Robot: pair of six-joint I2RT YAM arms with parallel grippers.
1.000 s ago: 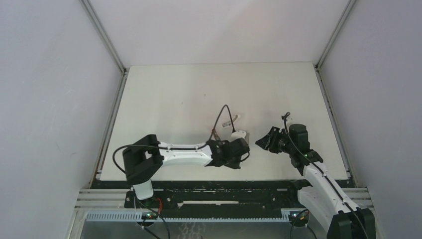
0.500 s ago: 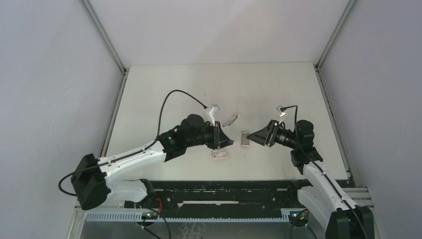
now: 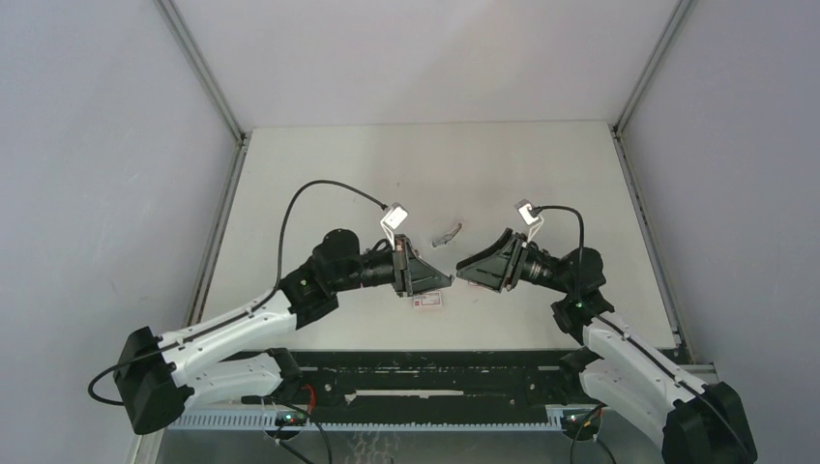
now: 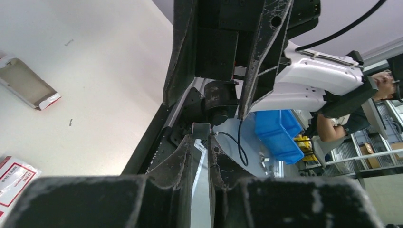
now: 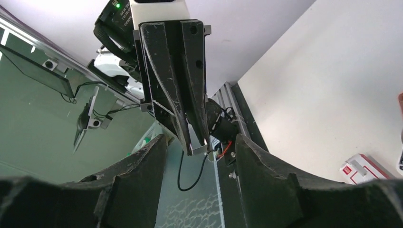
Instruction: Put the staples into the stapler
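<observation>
Apparently the staples (image 4: pixel 201 128) sit pinched in the left gripper (image 4: pixel 200 142).

White table (image 3: pixel 338 174) bears a red-labelled box (image 3: pixel 426 302) and open tray (image 4: pixel 26 81).

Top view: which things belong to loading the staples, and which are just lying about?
Job in hand:
staples, pinched in the left gripper
right gripper, jaws apart, facing it

Lying about:
white box with red label
open cardboard tray

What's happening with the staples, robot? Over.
Left pincer shut on the staples. Right pincer open, facing it. Red-labelled box lies nearby.
</observation>
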